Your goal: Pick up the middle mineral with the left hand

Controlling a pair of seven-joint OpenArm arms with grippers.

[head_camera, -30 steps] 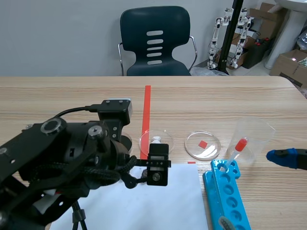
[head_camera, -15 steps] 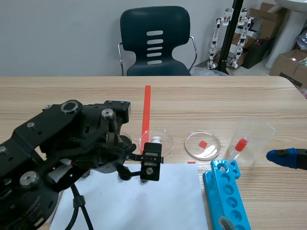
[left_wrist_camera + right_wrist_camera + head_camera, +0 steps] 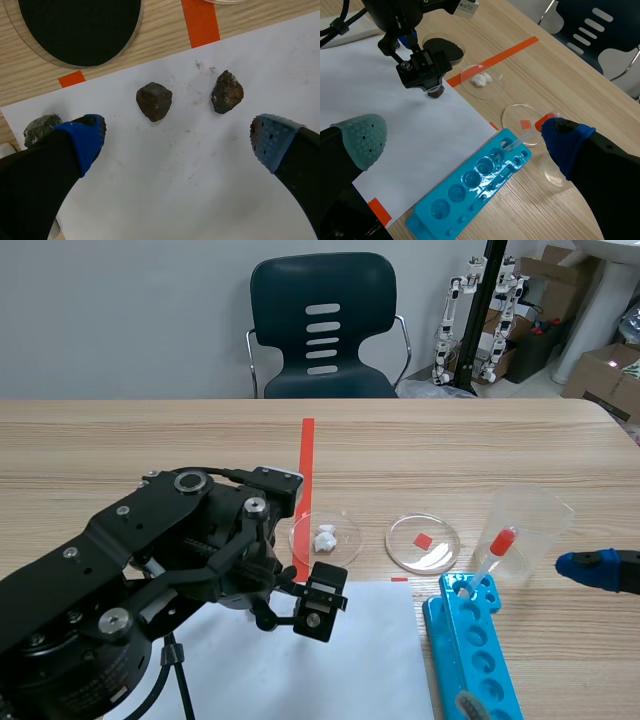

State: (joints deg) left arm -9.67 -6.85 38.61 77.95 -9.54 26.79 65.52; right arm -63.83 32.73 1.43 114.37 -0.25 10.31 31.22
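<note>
A: Item one, the middle stone. Location?

B: On the white sheet of paper, which lies on the wooden surface. It is second in a row of three. A grey stone sits to one side, just beside a fingertip, and a brown speckled stone to the other. The middle one is well apart from both. It lies ahead of the left gripper, not yet between the fingers.

A: Fingers?

B: Left gripper: spread wide, nothing held. Right gripper: also spread and empty, well apart from the stones, with the blue rack ahead of it.

A: Handling notes?

B: Judged, not tested. Dark, blocky and faceted, so rigid, and it will not give under the pads. Probably dense for its size, but small enough to be an easy load. The rough faces should bite on the soft pads. The risk is a corner contact, which could let it twist or squirt out.

A: Where to hold?

B: Across the two flattest opposite faces, around its middle, with the fingers low to the paper. Centre the gripper over it first, and mind that the sheet does not lift with a fingertip.

A: Other entries nearby?

B: A dish with a black disc beyond the paper. No obstruction.
</note>
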